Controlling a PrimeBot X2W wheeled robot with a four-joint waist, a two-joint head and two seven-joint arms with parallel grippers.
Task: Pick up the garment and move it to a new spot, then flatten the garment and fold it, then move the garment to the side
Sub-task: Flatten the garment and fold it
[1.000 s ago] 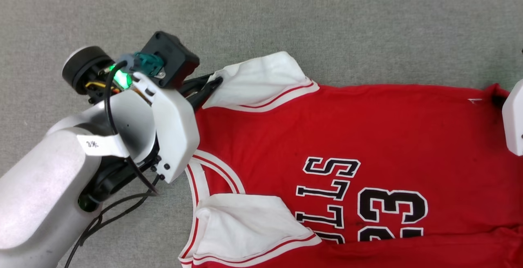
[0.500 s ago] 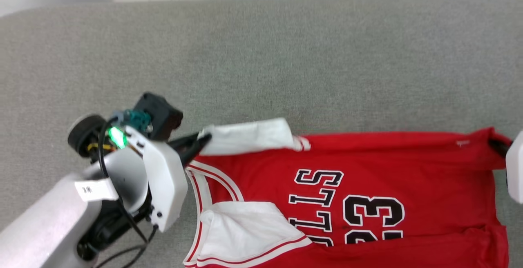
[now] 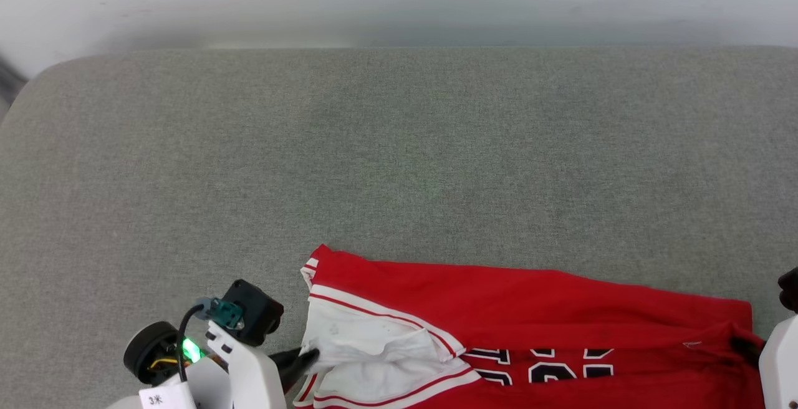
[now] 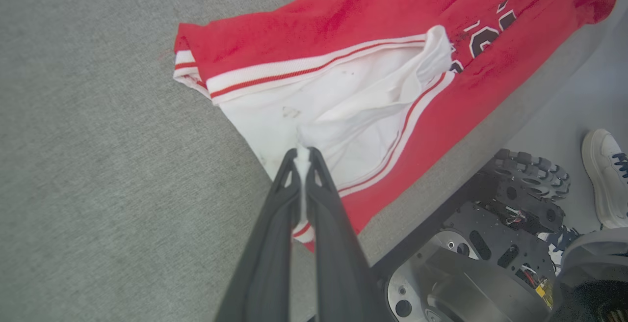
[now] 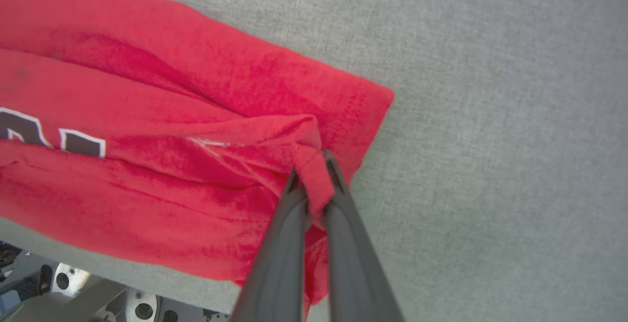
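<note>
The garment [image 3: 530, 297] is laid along the near edge of the grey table [image 3: 399, 147]. It is folded over into a long red strip. A white sleeve [image 3: 368, 353] with red stripes is seen at its left end, and the red hem is at its right end.

The left hand [image 4: 301, 154] is shut tight on the garment. A bit of the white sleeve cloth is pinched between its two dark fingers [image 4: 274, 224]. The right hand [image 5: 314, 167] is shut tight too, and a bunched corner of the red hem is held between its fingers.

Black letters [image 3: 542, 371] with white edges are printed on the red cloth. Only small bits of them are shown, because they are cut off by the folds of the red cloth above and below them. No word can be read. A small white tag [image 3: 692, 345] is seen on the red cloth near the hem, and any writing on it is too small to read. A white label [image 3: 156, 398] is stuck on the left arm. On it a "3" and one more sign can be made out.

In the left wrist view, a person's white shoe [image 4: 606, 184] is seen on the floor near the robot's black wheel [image 4: 532, 174].
</note>
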